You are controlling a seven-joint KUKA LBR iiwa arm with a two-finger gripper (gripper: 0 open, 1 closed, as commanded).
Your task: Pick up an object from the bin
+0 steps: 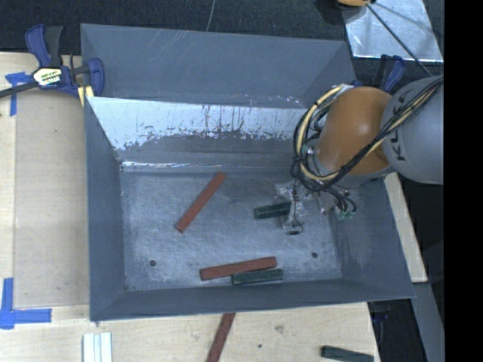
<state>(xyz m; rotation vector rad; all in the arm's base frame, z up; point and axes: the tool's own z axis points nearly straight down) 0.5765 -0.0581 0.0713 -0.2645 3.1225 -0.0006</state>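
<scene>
Down low over the right part of the bin (pixel 106 225) floor with the gripper (pixel 295 216); impossible to tell whether spread, pressed together or pinching. Right at its tip, reaching out to the view's left: a short dark green bar (pixel 269 212), lying flat and almost level, its right end meeting the gripper. Above the gripper, the arm's orange cover (pixel 355 130), looped with black and yellow cables (pixel 313 138). Well apart, left of centre: a slanted reddish-brown bar (pixel 201 202). Near the front wall, 2 more side by side: a long reddish-brown bar (pixel 238 268) and, just below it, a second dark green bar (pixel 257 277). In all, 4 bars on the floor.
</scene>
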